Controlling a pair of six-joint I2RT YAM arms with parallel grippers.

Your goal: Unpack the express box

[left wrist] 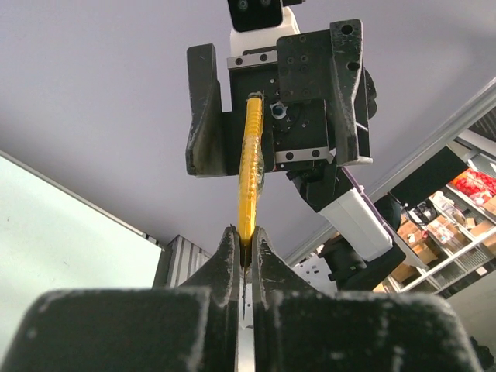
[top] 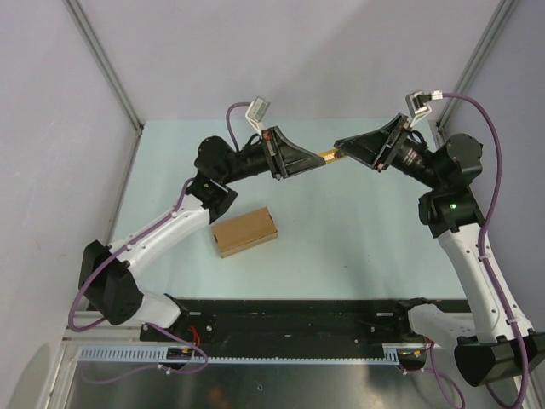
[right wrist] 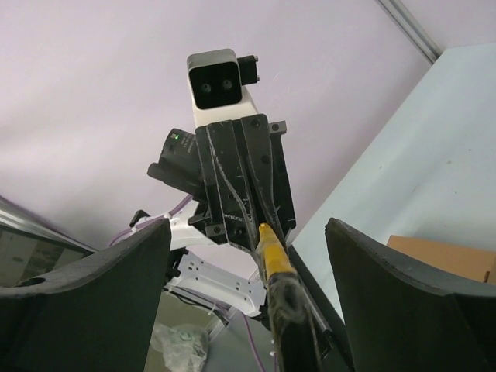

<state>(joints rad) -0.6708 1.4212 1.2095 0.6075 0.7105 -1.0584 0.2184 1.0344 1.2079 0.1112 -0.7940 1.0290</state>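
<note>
One bench (top: pixel 358 247), pale green, carrying the lot. Two arms: the left arm (top: pixel 162 226) passing just beside the left end of the express box (top: pixel 244 231), the right arm (top: pixel 473 264) well apart from the box, off its right side.

One express box only, plain brown. Lies flat on the bench with its top shut as far as visible; unpacking judged not yet begun. Runs its long axis roughly left to right, right end angled slightly toward the far side.

Two end effectors, meeting tip to tip in the air beyond the box's far right corner, both raised well above it. First the left end effector (top: pixel 315 159): pressed together, pinching one end of the utility knife (top: pixel 328 155), clamp plain in the left wrist view. Then the right end effector (top: pixel 342 146): spread wide, a finger on either side of the knife's other end; contact with it impossible to tell.

One knife, slim and yellow, bridging the two tips.

Key relation for the coming move: box down, nearer and to the left of both end effectors, closer to the left arm than to the right. Probably calls for bringing the knife down and back toward the box, then along that long axis if there is a top seam; seam too small to make out.
</note>
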